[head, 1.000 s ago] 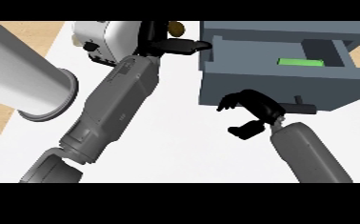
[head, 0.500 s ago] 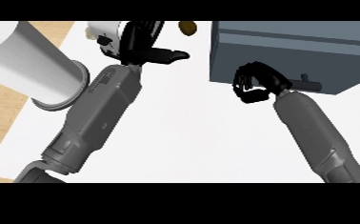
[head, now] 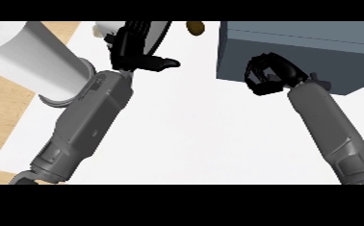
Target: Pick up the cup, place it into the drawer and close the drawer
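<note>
**Drawer front now shut — cup no longer visible**

Start at your right hand (head: 268, 75): its fingers are curled in on themselves and hold nothing, knuckles set against the front face of the grey drawer unit (head: 298, 47). A second ago that front stood pulled out, with a green item showing inside; half a second ago it was nearly flush; now the face reads as one closed block with no gap to see. You can take that as the closing push done, or all but done.

The cup is not in sight anywhere — by my reading it lies inside the shut drawer, though nothing here proves it.

Your left hand (head: 135, 47) hangs to the left of the drawer unit, fingers relaxed and apart, thumb jutting toward the unit, gripping nothing. Behind it sits a white object (head: 113, 28), partly hidden, and a small brown thing (head: 195, 27) lies between that hand and the unit. Further left of the unit stands a pale cylinder (head: 43, 61).

What remains, I judge, is drawing the right hand back off the front.
</note>
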